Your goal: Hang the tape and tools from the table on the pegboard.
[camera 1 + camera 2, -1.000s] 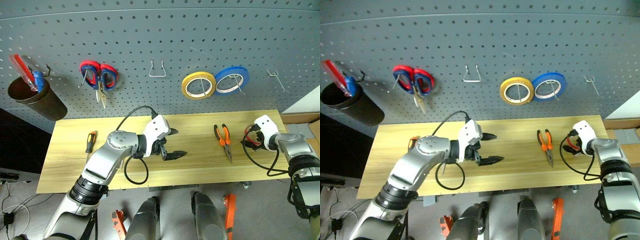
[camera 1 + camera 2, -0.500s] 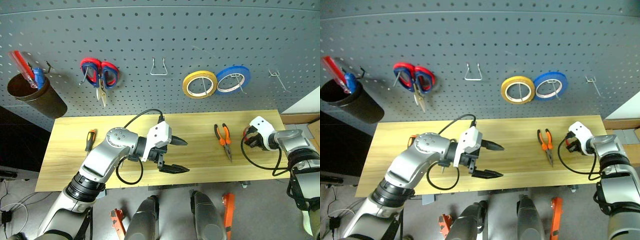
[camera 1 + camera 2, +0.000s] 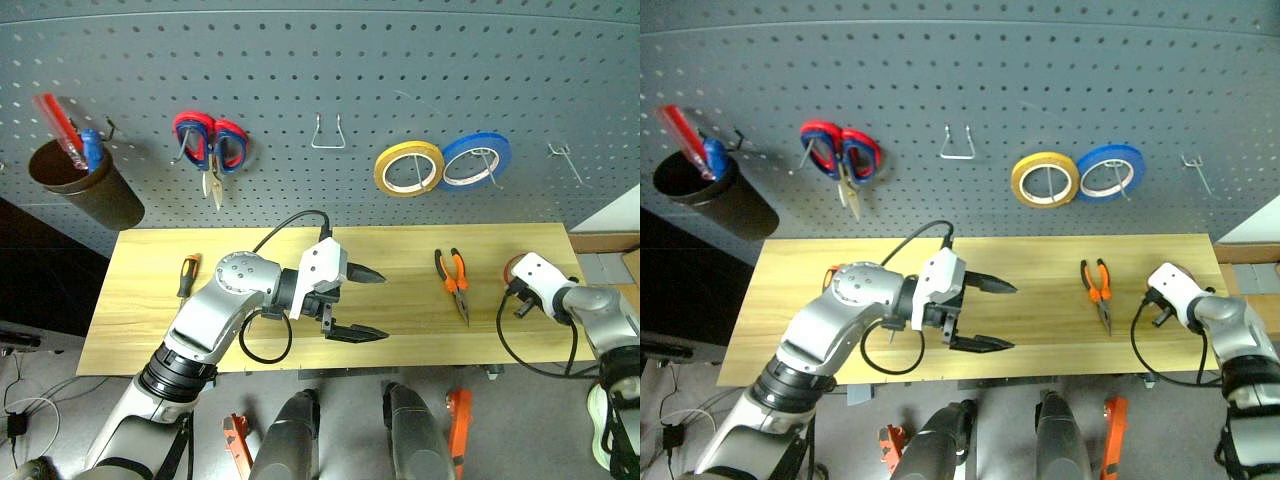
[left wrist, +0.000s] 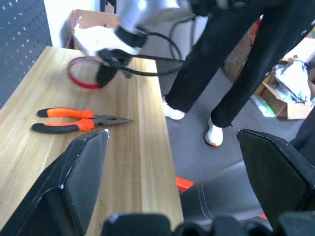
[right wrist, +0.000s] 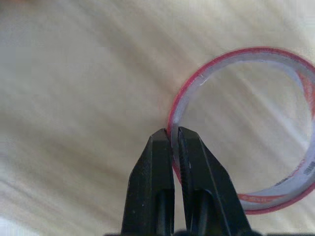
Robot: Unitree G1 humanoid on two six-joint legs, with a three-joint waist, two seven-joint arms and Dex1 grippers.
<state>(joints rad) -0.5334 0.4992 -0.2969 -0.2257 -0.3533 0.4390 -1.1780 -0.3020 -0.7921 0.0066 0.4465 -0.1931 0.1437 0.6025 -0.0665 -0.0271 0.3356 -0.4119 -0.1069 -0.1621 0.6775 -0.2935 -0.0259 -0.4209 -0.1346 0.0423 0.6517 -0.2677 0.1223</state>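
Brown cup (image 3: 90, 190) on pegboard (image 3: 330, 70), red-handled tool (image 3: 58, 120) inside.

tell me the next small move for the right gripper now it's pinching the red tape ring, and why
Probably lift straight up. The right gripper is shut on the wall of the thin red tape ring, which is already just off the light wooden table. Raising it further keeps it clear of the tabletop before carrying it to the bare metal hook on the dark grey pegboard.
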